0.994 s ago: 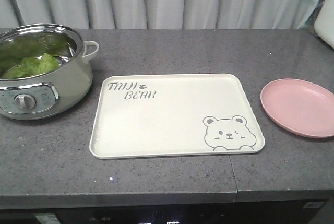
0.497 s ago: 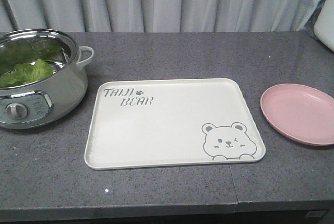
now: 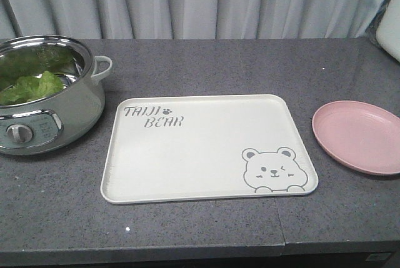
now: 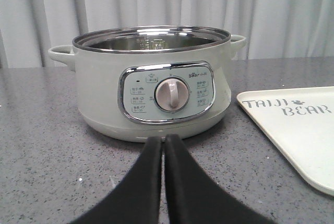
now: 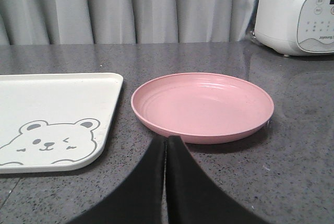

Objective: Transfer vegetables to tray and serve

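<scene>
While left claw [image 4: 164,139] and right claw [image 5: 167,140] sit pressed together, ruffled bright-green lettuce [image 3: 32,87] lies in pot [image 3: 72,115].

In the front view the electric pot [image 3: 62,112] runs off the left edge, its rim hiding part of the lettuce leaf [image 3: 31,87]; the pink plate [image 3: 356,137] is clipped at right. From my left wrist the pot's wall hides the leaf entirely, the panel labels [image 4: 140,99] are too small to read, and the tray [image 4: 297,125] is cut off.
</scene>
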### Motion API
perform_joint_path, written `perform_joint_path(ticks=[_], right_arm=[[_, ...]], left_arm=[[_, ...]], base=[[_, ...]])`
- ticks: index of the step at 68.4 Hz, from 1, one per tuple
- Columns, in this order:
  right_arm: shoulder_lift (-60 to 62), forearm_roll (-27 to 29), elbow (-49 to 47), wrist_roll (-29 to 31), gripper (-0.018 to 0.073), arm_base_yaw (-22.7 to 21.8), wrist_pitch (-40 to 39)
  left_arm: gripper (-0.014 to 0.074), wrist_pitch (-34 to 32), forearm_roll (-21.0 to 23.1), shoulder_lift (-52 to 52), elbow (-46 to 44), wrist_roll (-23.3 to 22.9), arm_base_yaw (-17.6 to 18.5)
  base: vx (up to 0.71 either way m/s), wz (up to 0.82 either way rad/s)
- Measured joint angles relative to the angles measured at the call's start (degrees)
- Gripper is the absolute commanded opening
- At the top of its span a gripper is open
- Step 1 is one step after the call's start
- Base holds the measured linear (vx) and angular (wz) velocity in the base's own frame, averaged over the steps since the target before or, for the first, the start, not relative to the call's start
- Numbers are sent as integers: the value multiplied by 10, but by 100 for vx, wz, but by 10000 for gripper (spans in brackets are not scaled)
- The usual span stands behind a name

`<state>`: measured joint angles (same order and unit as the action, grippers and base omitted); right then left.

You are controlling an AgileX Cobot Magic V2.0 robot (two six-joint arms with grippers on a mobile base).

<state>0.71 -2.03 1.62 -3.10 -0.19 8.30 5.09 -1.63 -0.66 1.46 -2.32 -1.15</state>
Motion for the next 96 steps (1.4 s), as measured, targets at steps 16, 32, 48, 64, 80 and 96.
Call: perform_joint_path(ticks=[16, 32, 48, 64, 80, 96], right_arm=[[0, 0, 0, 0, -8, 0, 0], [0, 0, 0, 0, -8, 0, 0], [0, 0, 0, 0, -8, 0, 0], [0, 0, 0, 0, -8, 0, 0], [0, 0, 0, 0, -8, 0, -22], [0, -1, -71, 0, -8, 0, 8]], left_arm=[[3, 0, 0, 0, 0, 0, 0], [3, 0, 0, 0, 0, 0, 0], [3, 0, 0, 0, 0, 0, 0], [3, 0, 0, 0, 0, 0, 0], [3, -16, 0, 0, 0, 0, 0], [3, -55, 0, 0, -44, -26, 0]], base=[[0, 0], [0, 0], [0, 0], [0, 0], [0, 0], [0, 0]])
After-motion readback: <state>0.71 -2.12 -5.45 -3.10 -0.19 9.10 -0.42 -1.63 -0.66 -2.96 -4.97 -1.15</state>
